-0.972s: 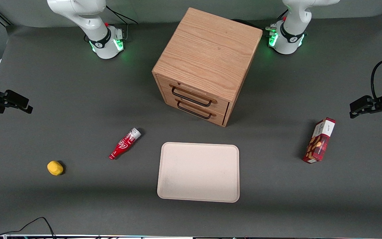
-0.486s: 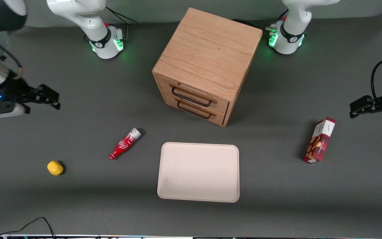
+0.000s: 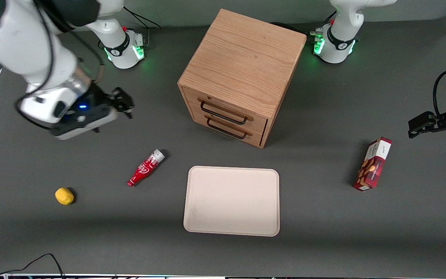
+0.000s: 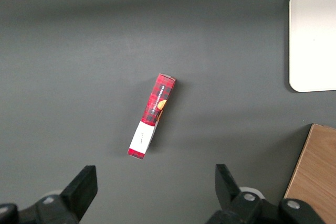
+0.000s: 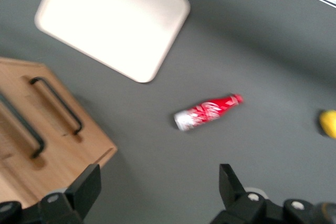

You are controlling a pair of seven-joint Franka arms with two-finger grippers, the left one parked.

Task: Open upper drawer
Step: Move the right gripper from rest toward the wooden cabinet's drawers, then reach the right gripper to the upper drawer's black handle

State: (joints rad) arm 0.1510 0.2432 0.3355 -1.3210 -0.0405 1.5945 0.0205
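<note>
Your pincer (image 3: 124, 104) hangs spread above the tabletop (image 3: 323, 232), well apart from the upper drawer (image 3: 226, 111), which appears fully shut in the cabinet (image 3: 242, 73), above the red bottle's (image 3: 145, 167) level.

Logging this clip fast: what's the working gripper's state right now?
Gripper: open, holding nothing, above the table on the way to the upper drawer.

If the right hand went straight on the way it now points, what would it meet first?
Probably the cabinet: the open hand points at it above bare table. Whether it would reach the upper drawer is unclear.
</note>
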